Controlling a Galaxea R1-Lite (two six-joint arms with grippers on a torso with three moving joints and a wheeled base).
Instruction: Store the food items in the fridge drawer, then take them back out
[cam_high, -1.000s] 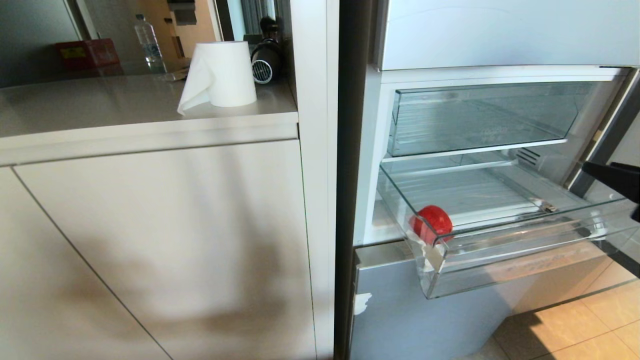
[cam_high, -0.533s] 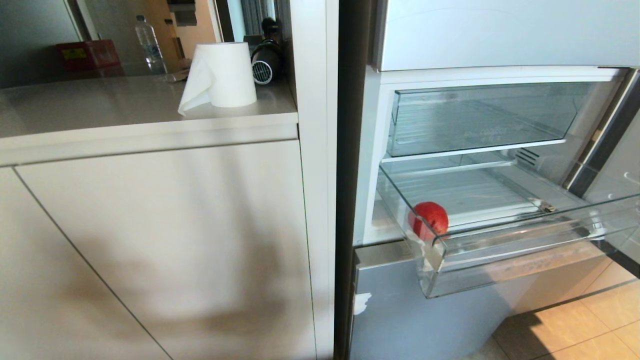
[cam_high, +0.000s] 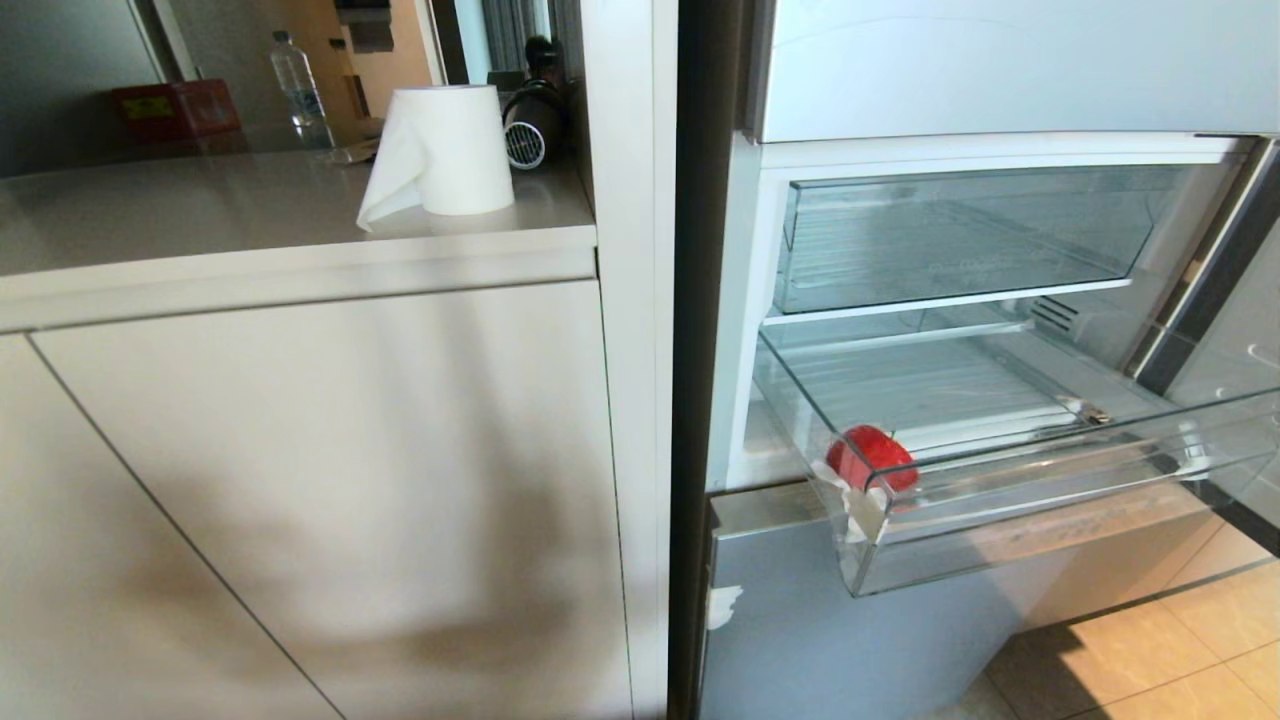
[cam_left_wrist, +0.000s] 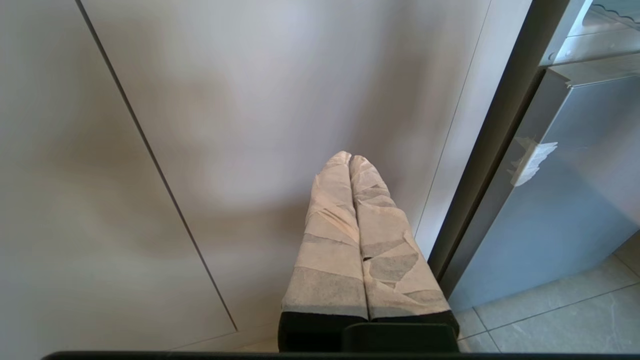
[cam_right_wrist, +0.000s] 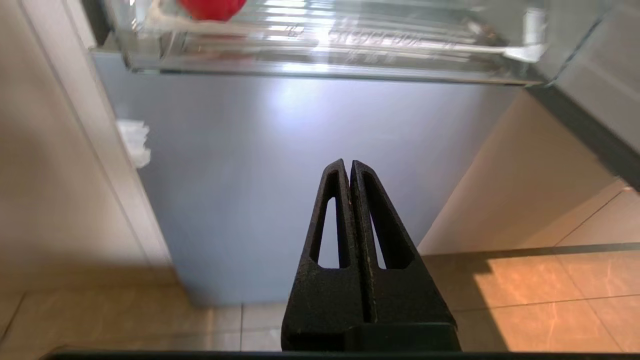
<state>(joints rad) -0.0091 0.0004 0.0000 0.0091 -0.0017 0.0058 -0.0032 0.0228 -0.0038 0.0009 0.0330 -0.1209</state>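
While the wide, shallow clear plastic fridge drawer (cam_high: 1010, 450) is standing pulled out, one small round red tomato-like food item (cam_high: 872, 456) is sitting in its front left corner, just behind the thick transparent front lip. A second red piece is not showing in any view.

Right gripper (cam_right_wrist: 349, 167), black, is hanging low in front of the grey panel (cam_right_wrist: 310, 165) below the drawer, jaws clenched together on nothing; it is out of the head view. Left gripper (cam_left_wrist: 350, 157), tape-wrapped, is parked low facing the pale cabinet door (cam_left_wrist: 250, 100), jaws likewise pressed together and empty.

Judgement: the item is stored, and the taking-out is not yet begun. To do that step well, the right gripper is needing to open wide before it enters the drawer, come in from above over the front lip, not through it, and straddle the fruit across its roundest part. The corner is crowding the piece against the side wall and lip, so one finger may be catching on plastic; a slight approach from the open inner side looks safer. The round shape is likely to roll on the ribbed floor if nudged, so closing gently and centred matters.
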